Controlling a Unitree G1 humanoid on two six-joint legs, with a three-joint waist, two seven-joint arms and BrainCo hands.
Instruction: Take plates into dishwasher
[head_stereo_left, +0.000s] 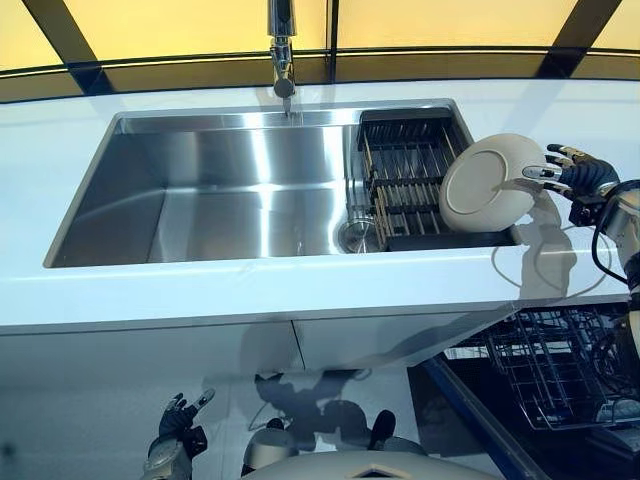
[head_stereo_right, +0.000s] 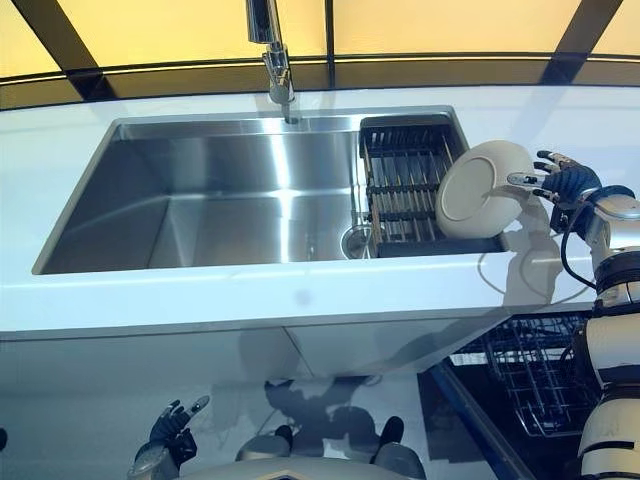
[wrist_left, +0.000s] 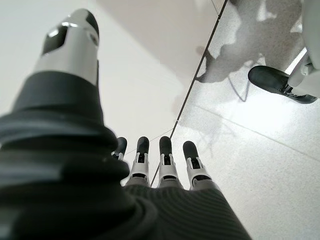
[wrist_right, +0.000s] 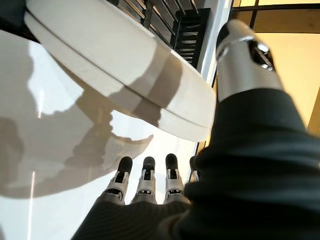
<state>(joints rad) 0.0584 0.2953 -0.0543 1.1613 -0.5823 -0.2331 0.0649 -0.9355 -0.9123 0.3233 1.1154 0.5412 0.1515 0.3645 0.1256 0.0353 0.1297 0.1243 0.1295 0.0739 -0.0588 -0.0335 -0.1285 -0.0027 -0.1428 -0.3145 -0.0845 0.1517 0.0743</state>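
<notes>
A cream round plate (head_stereo_left: 488, 183) stands tilted on its edge at the right end of the black drying rack (head_stereo_left: 403, 175) inside the steel sink (head_stereo_left: 200, 190). My right hand (head_stereo_left: 580, 178) is at the plate's right rim, over the white counter. In the right wrist view the plate (wrist_right: 125, 70) lies between the thumb (wrist_right: 242, 55) and the straight fingers (wrist_right: 147, 175), with a clear gap to the fingers. Whether the thumb touches the rim I cannot tell. My left hand (head_stereo_left: 178, 425) hangs low beside the cabinet with relaxed, straight fingers (wrist_left: 165, 160), holding nothing.
A chrome faucet (head_stereo_left: 283, 50) rises behind the sink's middle. The drain (head_stereo_left: 357, 235) sits beside the rack. Below the counter at the right, the dishwasher's wire basket (head_stereo_left: 550, 370) is pulled out. The white counter (head_stereo_left: 300, 290) runs along the sink's front.
</notes>
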